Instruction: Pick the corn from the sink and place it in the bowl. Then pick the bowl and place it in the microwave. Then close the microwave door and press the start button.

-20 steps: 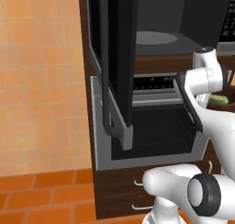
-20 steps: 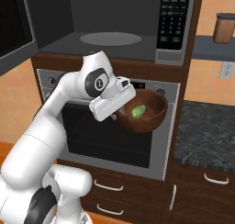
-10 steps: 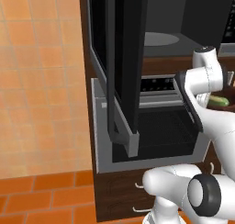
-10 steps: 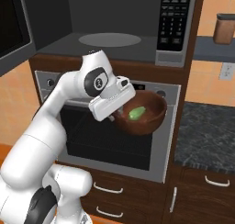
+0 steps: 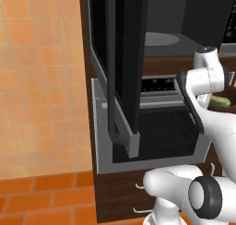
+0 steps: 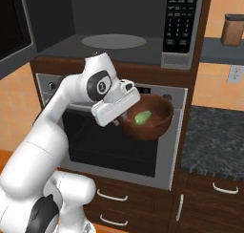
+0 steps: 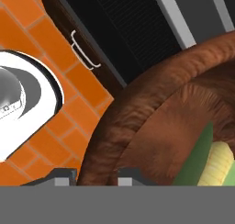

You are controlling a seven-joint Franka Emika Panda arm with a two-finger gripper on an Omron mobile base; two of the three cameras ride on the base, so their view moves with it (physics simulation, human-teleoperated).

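The reddish-brown bowl (image 6: pixel 155 123) hangs in the air in front of the oven, below the open microwave (image 6: pixel 113 41). The corn (image 6: pixel 142 117) lies inside it, green husk up; in the hand view the corn (image 7: pixel 221 164) shows its yellow kernels. My gripper (image 6: pixel 120 122) is shut on the bowl's near rim, and in the hand view the gripper (image 7: pixel 96 176) has the bowl (image 7: pixel 151 126) rim between its tips. The microwave door (image 5: pixel 122 67) stands swung wide open to the left. The sink is out of view.
The silver oven (image 6: pixel 119 151) with its dark window is right behind the bowl. A dark stone counter (image 6: pixel 214 148) lies to the right, with a brown jar (image 6: pixel 233 29) on a shelf above it. Drawers with pale handles (image 6: pixel 112 196) sit below.
Arm and bowl have hardly moved. In the left base view the open microwave door's lower edge sits slightly lower and further right than a second ago.
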